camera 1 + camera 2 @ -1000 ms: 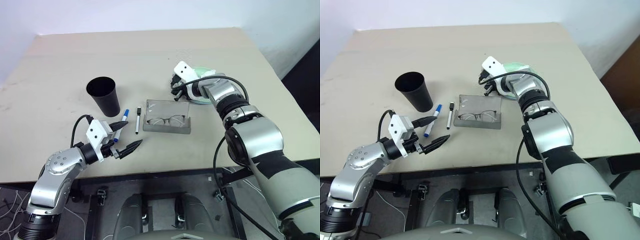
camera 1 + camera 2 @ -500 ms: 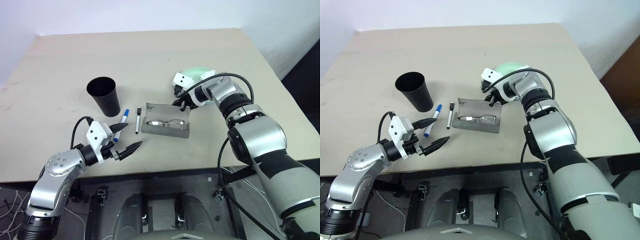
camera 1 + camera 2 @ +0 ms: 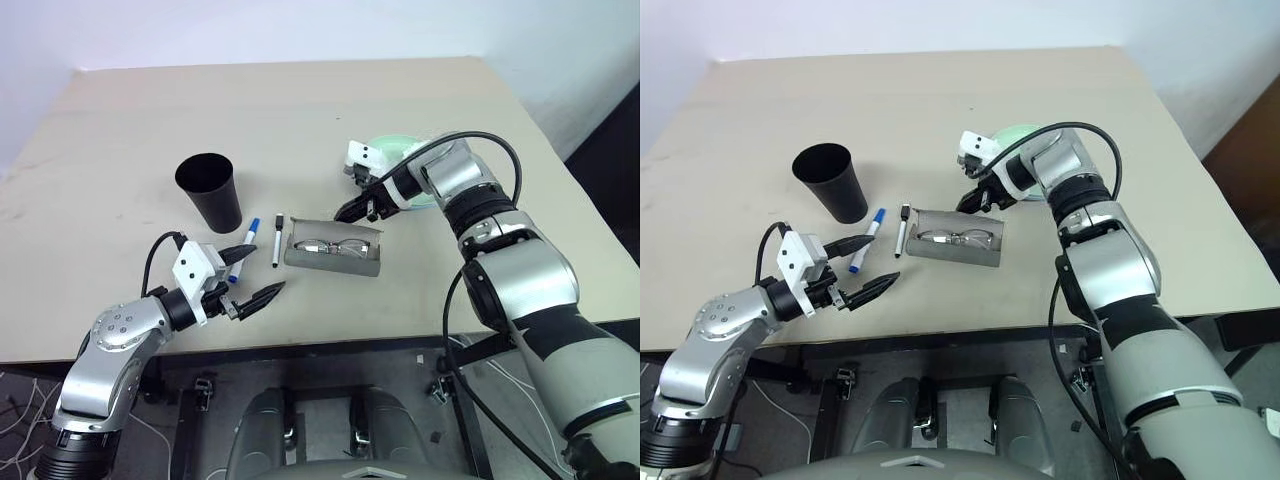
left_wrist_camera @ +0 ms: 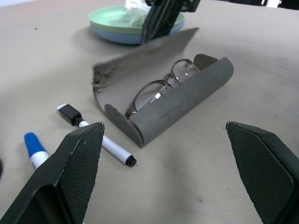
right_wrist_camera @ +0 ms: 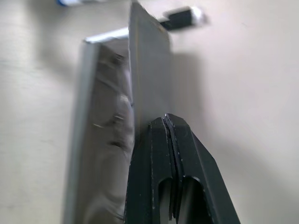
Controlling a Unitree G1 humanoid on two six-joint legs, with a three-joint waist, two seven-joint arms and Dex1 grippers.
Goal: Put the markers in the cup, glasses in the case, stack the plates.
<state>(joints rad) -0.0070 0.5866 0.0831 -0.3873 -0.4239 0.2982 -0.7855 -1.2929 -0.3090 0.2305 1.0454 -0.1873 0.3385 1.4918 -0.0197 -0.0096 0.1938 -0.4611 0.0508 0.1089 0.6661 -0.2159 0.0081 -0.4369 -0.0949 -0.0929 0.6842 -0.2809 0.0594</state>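
The grey case [image 3: 333,255] lies mid-table with the glasses [image 3: 333,245] inside it. Its lid [image 4: 140,58] stands half raised, tilted over them. My right gripper [image 3: 346,212] is shut, with its tips against the lid's upper edge. Left of the case lie the two markers, the black-capped one [image 3: 275,238] and the blue-capped one [image 3: 247,236]. The black cup [image 3: 210,190] stands upright further left. The mint green plate [image 4: 112,16] rests on the light blue plate [image 4: 117,38] behind the case. My left gripper [image 3: 255,272] hovers open and empty near the table's front edge, short of the markers.
A crumpled white tissue [image 4: 136,7] lies on the green plate. My right forearm and its cable reach over the plates from the right. The beige table [image 3: 300,110] stretches bare behind the cup and case, and its front edge runs just below my left gripper.
My right gripper has swung from beside the plates towards the case and turned to point left and down. The case lid has gone from lying flat open to half raised. The left arm stayed still.
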